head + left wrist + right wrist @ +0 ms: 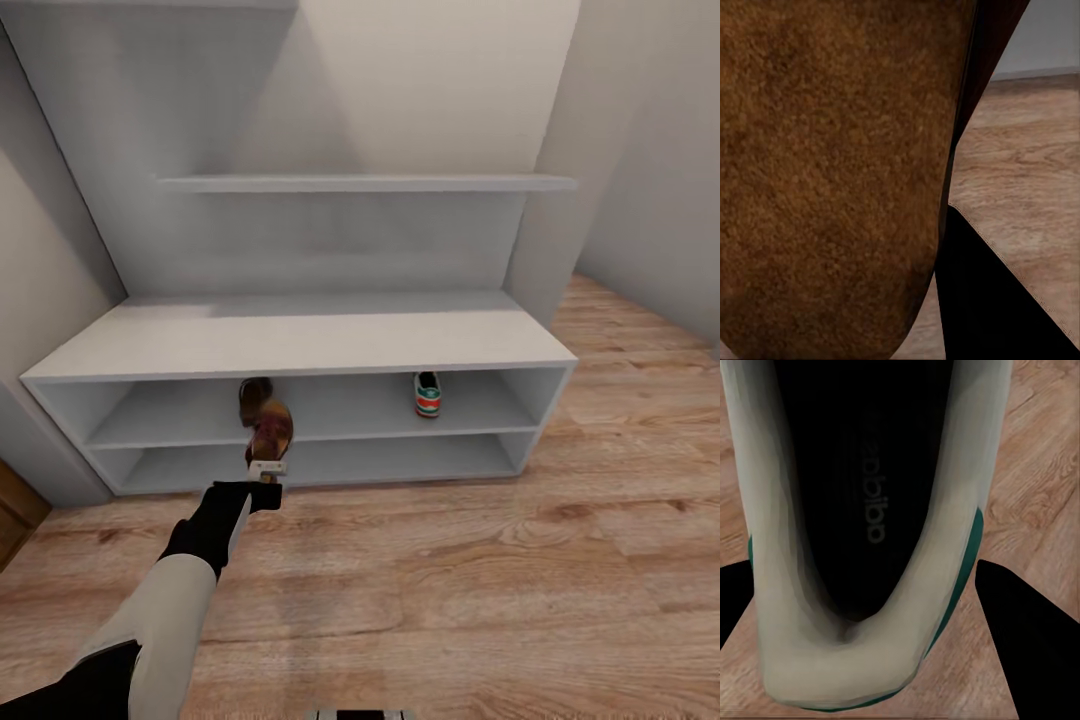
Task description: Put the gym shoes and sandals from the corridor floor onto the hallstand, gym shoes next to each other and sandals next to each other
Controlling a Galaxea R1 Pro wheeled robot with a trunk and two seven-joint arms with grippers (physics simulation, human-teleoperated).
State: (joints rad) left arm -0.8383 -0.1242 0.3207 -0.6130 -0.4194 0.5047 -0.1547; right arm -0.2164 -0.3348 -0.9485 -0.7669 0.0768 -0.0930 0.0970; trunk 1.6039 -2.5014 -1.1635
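The left end effector (266, 468) is closed on a brown leather sandal (270, 432), gripping it at the heel end so the sandal points forward toward the upper open shelf of the hallstand (300, 345). In the left wrist view the sandal's grainy brown footbed (825, 172) sits right against the camera, with the wood-plank corridor floor (1020, 172) beyond it. Held by the heel like this, the toe can go into the shelf first, which I judge is the reason for the grip. A second sandal (254, 398) already lies on that upper shelf, just behind the held one, so the pair looks set to end up side by side.

In the right wrist view, the right end effector (866, 607) has a white gym shoe (937, 585) with a green side stripe between its dark fingers (1027, 637); it appears to be clamped on the heel, seen from above into the dark opening. Faint lettering on the insole looks like "adidas" but is too blurred to be sure. Another gym shoe (427, 393) rests on the same upper shelf, well apart from the sandals, toward the right end.
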